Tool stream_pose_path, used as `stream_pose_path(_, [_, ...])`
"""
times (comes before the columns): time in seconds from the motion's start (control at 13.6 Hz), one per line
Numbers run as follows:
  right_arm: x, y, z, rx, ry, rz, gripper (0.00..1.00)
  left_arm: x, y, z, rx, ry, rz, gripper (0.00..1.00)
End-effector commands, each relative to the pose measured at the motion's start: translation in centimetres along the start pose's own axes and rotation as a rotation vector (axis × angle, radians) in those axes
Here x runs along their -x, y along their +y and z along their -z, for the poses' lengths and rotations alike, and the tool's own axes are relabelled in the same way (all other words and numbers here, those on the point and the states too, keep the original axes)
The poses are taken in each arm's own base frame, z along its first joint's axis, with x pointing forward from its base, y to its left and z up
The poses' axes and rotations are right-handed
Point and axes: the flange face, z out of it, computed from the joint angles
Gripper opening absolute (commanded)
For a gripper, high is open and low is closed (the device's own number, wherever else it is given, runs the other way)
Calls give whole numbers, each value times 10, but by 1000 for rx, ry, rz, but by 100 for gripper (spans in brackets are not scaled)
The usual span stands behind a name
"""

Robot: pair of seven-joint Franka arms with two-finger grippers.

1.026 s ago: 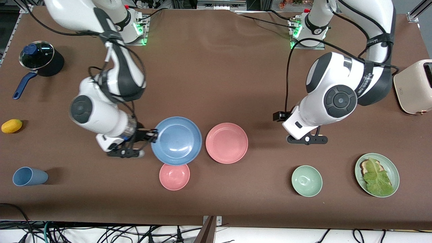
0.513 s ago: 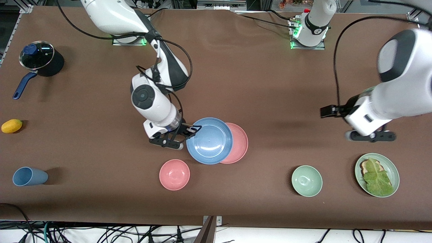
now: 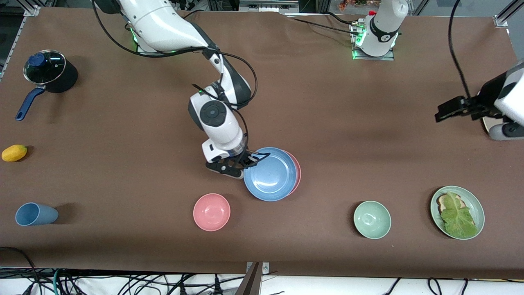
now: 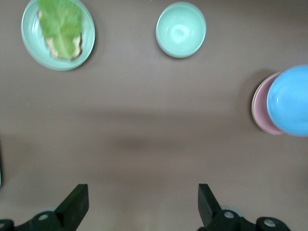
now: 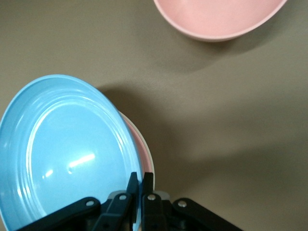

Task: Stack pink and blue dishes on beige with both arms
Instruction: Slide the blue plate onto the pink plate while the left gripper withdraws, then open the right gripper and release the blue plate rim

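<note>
My right gripper [image 3: 251, 157] [image 5: 139, 180] is shut on the rim of the sky blue plate [image 3: 272, 174] [image 5: 67, 149]. The blue plate hangs tilted over the salmon pink plate [image 3: 298, 172] [image 5: 143, 144] and covers nearly all of it. Only a pink crescent shows. A pale edge runs under the pink rim in the right wrist view; I cannot tell whether it is the beige plate, which shows nowhere else. My left gripper [image 3: 509, 131] [image 4: 143, 197] is open and empty, up in the air at the left arm's end of the table.
A small pink bowl [image 3: 211, 212] sits nearer the front camera than the plates. A pale green bowl [image 3: 372, 219] and a green plate with lettuce [image 3: 457, 212] lie toward the left arm's end. A blue cup [image 3: 35, 214], yellow fruit [image 3: 14, 152] and lidded pot [image 3: 47, 71] are at the right arm's end.
The right arm carried the blue plate from beside the pink plate to over it. The left arm swung away toward its own end of the table.
</note>
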Motion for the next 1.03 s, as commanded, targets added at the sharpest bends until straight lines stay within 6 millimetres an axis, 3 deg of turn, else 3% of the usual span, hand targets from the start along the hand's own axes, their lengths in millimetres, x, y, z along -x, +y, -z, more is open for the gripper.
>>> stream_pose_path(0.0, [-4,-11,-4,-22,41,-29,0,16,-3,-8,-36,-90,-3,100])
stream_pose_path(0.29, [13,-16,-19,-7,31,-44,0,19,-4,-4,-32,-92,1,100])
stream_pose_path(0.51, [19,-18,-20,-7,30,-39,0,33,-8,17,-15,-51,-9,100])
stream_pose_path(0.59, [19,-18,-19,-7,30,-37,3,34,-7,18,-15,-50,-12,100])
stream_pose_path(0.66, [19,-19,-18,-9,31,-36,19,35,-5,19,-15,-48,-17,100])
stream_pose_path(0.73, [14,-16,-15,-7,33,-36,25,35,-4,20,-14,-47,-19,100])
stream_pose_path(0.95, [9,-9,-13,35,20,-33,28,38,-2,23,-20,-37,-23,100])
